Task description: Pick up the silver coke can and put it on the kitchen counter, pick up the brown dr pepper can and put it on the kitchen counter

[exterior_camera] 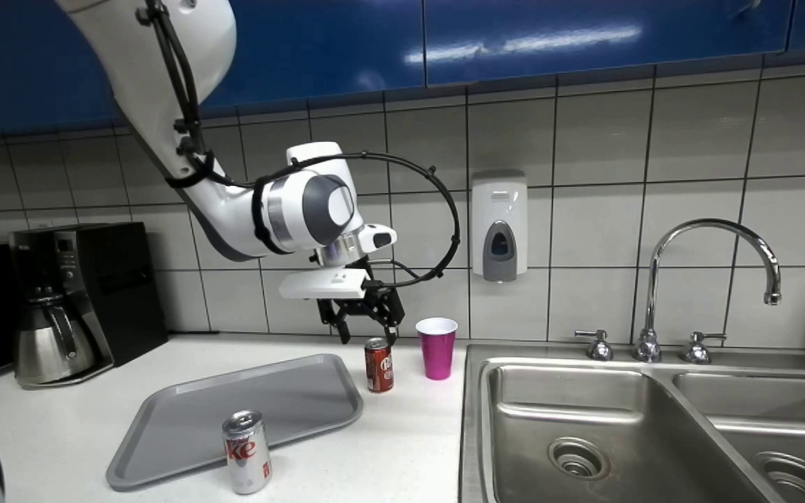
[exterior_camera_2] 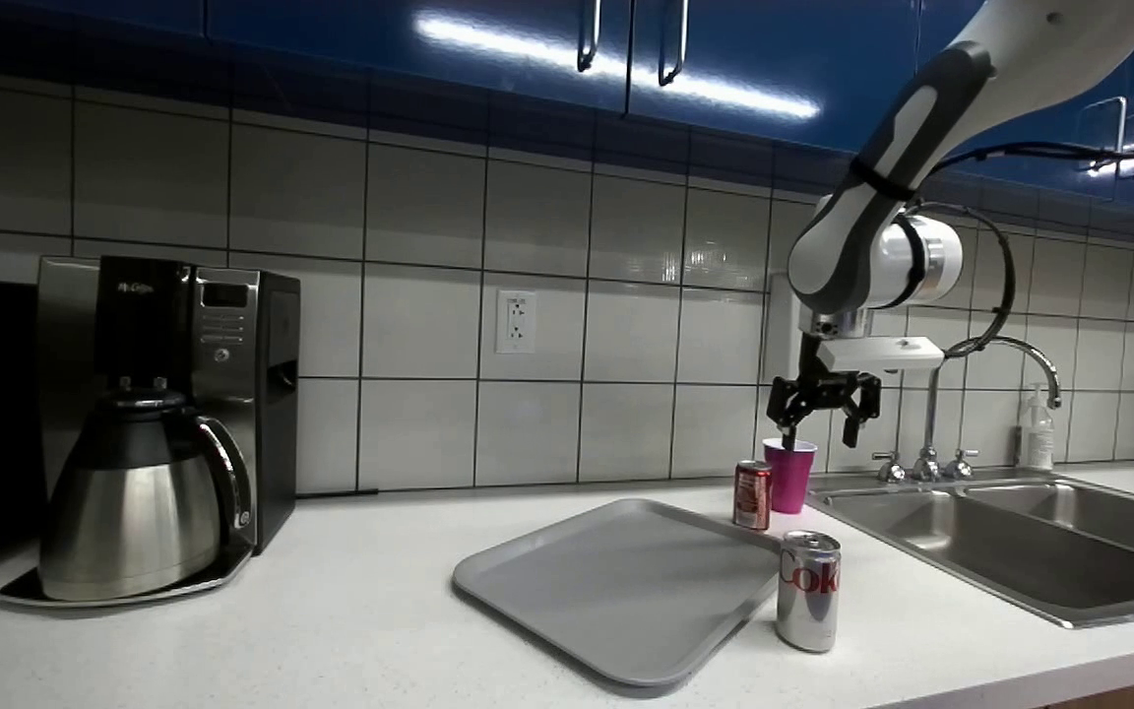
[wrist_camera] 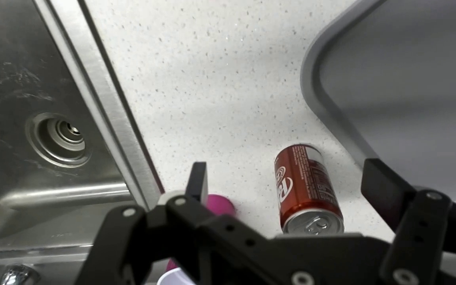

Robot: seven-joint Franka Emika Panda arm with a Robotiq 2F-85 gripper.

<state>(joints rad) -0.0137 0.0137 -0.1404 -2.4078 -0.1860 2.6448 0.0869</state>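
Observation:
The silver coke can (exterior_camera: 247, 457) stands upright on the white kitchen counter (exterior_camera: 395, 454), beside the grey tray's edge. It shows in an exterior view (exterior_camera_2: 808, 601) too and is out of the wrist view. The brown dr pepper can (exterior_camera: 379, 369) stands upright on the counter between the tray and a pink cup; it also shows in an exterior view (exterior_camera_2: 752, 497). My gripper (exterior_camera: 367, 334) is open and empty, pointing down just above the dr pepper can's height. In the wrist view the dr pepper can (wrist_camera: 305, 186) lies between the spread fingers, apart from both.
A grey tray (exterior_camera: 249, 398) lies left of the dr pepper can in an exterior view. A pink cup (exterior_camera: 437, 353) stands close on its right, near one finger. The steel double sink (exterior_camera: 476, 419) and faucet (exterior_camera: 650, 293) are further right. A coffee maker (exterior_camera_2: 173, 433) stands by the wall.

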